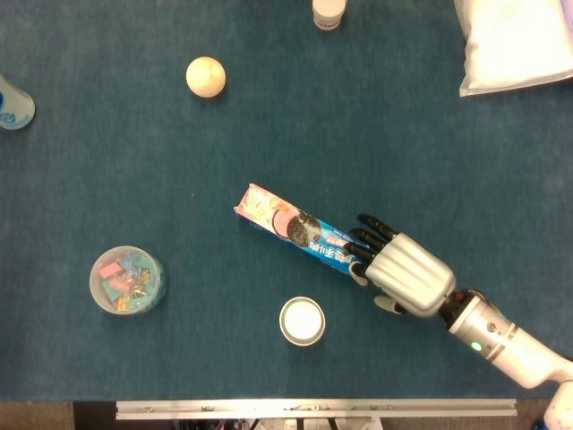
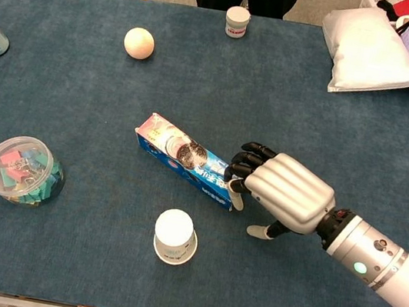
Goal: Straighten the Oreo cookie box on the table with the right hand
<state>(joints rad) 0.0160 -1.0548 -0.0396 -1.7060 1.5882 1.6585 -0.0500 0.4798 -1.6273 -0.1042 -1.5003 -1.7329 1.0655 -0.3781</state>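
The long blue cardboard Oreo cookie box lay flat on the blue-carpeted bench, its long axis running diagonally from far-left to near-right. The silver-backed right hand sat at the box's near-right end, dark fingers curled over that end and touching it (whether they truly gripped it I could not tell). The left hand was out of sight. Left of the box stood a clear plastic tub holding colourful clips; a white lidded cup stood just in front of the box.
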